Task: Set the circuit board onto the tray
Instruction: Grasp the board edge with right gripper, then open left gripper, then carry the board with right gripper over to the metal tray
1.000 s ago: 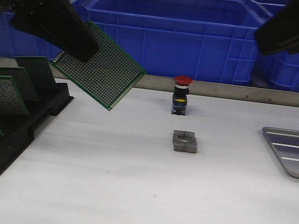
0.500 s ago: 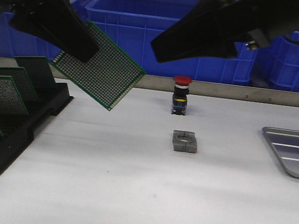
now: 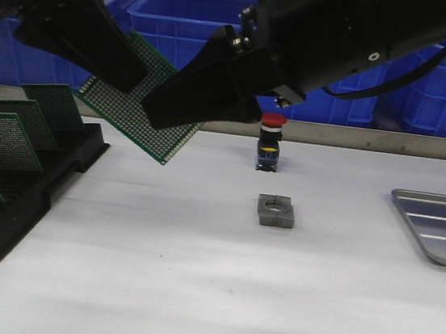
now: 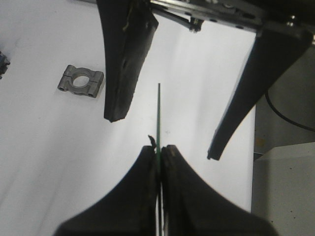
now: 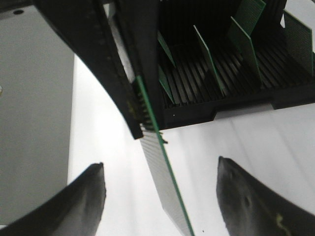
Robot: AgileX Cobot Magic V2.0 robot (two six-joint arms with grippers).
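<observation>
My left gripper (image 3: 129, 82) is shut on a green perforated circuit board (image 3: 123, 116) and holds it tilted in the air at the upper left, above the table. The left wrist view shows the board edge-on (image 4: 159, 110) between the closed left gripper (image 4: 158, 150). My right gripper (image 3: 165, 111) is open, with its jaws on either side of the board's free end and apart from it. The right wrist view (image 5: 160, 167) shows the board (image 5: 165, 196) in the gap. The silver-grey tray (image 3: 437, 228) lies empty at the table's right edge.
A black slotted rack (image 3: 6, 206) holding several more green boards stands at the left; it also shows in the right wrist view (image 5: 221, 93). A red-capped push button (image 3: 270, 143) and a grey metal clamp block (image 3: 275, 211) sit mid-table. Blue crates (image 3: 246, 48) line the back.
My right arm has swung in from the upper right to the left, bringing its open jaws around the board's free end. My left gripper and the board have not moved.
</observation>
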